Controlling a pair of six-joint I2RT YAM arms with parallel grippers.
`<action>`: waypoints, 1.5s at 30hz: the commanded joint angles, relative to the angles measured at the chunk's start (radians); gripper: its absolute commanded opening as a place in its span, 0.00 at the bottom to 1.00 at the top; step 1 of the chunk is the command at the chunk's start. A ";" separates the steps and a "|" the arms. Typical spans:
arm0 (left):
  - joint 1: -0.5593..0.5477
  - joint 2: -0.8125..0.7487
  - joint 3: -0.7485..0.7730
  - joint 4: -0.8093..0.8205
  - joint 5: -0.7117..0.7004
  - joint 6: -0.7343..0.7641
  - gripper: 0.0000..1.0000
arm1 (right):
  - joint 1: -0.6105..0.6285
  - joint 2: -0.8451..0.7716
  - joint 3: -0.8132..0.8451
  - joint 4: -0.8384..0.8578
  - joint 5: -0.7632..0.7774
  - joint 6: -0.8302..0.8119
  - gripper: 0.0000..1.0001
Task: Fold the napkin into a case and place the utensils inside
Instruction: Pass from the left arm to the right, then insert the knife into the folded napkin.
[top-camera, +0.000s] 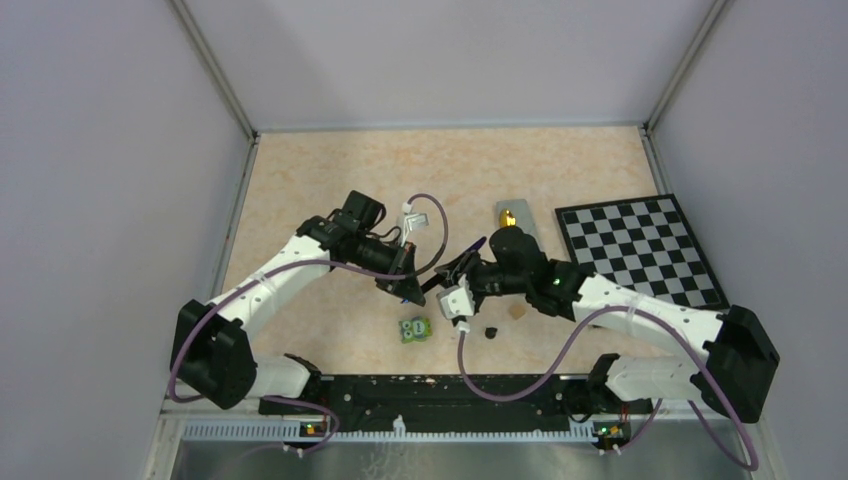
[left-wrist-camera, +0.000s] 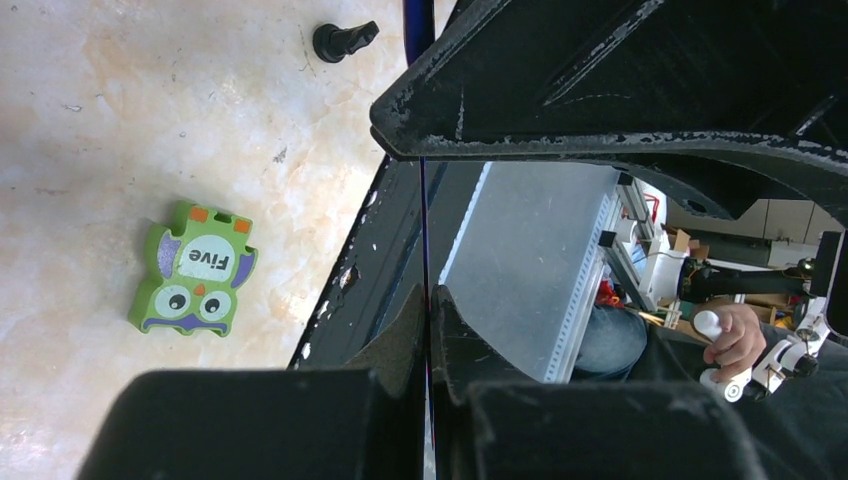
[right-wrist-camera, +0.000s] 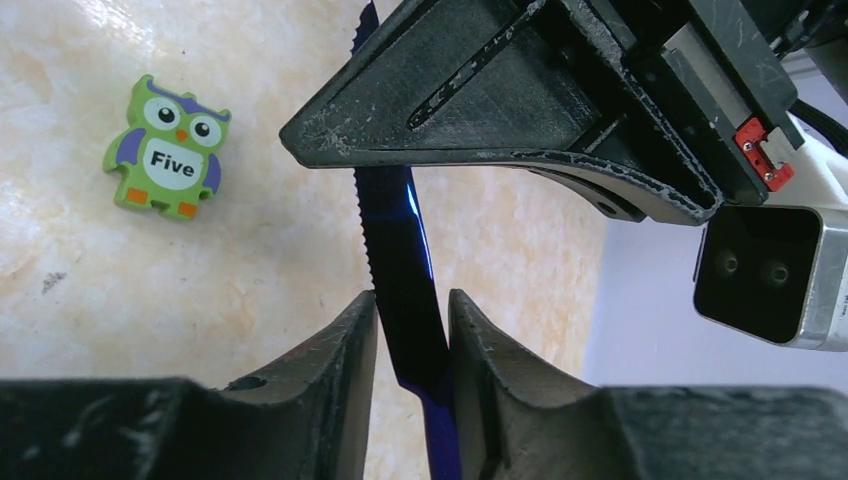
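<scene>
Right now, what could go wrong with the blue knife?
The left gripper pinches the knife, with the right gripper set round it. If the left lets go too soon, it may drop. It would likely land near the owl, away from the napkin.

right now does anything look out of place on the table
A small black chess piece lies loose on the table near the owl block, belonging with the chessboard. The blue knife hangs in the air, pinched by the left fingers, askew between the right fingers.
</scene>
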 joint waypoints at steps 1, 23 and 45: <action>-0.004 -0.006 0.005 0.021 0.055 0.034 0.00 | 0.013 0.014 0.044 0.026 0.004 -0.008 0.29; 0.395 -0.254 -0.240 0.651 -0.106 -0.564 0.87 | -0.360 0.012 -0.151 0.619 0.494 1.064 0.00; -0.350 0.377 -0.163 1.437 -0.411 -0.663 0.36 | -0.605 0.591 0.317 0.413 0.587 1.320 0.00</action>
